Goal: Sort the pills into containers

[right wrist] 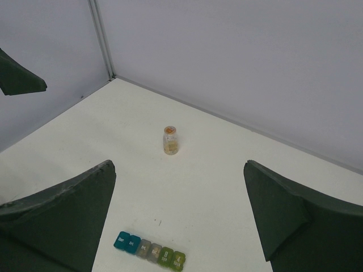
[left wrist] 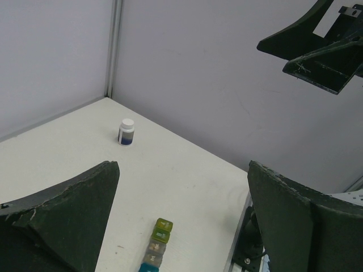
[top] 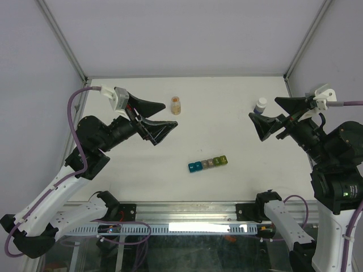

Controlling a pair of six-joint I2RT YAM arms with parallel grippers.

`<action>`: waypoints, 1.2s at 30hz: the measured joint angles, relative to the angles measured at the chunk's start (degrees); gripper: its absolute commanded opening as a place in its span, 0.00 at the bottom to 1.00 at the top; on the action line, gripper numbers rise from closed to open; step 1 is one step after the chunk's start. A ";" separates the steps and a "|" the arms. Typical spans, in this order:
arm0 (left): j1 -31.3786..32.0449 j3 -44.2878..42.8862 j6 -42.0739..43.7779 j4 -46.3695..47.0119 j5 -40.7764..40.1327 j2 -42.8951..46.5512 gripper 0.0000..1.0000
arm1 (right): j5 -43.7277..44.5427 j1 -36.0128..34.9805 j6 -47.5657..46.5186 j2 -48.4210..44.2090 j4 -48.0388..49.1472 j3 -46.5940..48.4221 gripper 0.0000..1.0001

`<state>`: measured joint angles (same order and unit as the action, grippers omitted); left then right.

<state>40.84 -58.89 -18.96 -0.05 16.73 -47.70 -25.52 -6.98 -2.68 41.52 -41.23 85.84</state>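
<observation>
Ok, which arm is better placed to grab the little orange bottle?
Left, probably. The left gripper hangs open beside the orange bottle; the right gripper is far off, by the white-capped bottle.

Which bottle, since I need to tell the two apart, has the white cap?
The dark-labelled bottle at the far right; the orange-tinted bottle stands left of it.
</observation>
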 measured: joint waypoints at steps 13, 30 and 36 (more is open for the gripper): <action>-0.02 0.35 0.02 -0.04 0.37 0.00 0.99 | 0.00 0.00 -0.02 0.00 -0.09 0.00 0.99; -0.02 0.76 0.02 -0.20 1.42 0.00 0.99 | 0.00 0.00 -0.22 0.00 -0.28 0.00 0.99; -0.02 0.76 0.02 -0.20 1.55 0.00 0.99 | 0.04 0.00 -0.39 0.00 -0.59 0.00 0.99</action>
<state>40.82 -58.13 -18.94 -0.25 18.28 -47.70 -25.47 -6.98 -3.07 41.52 -41.82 85.84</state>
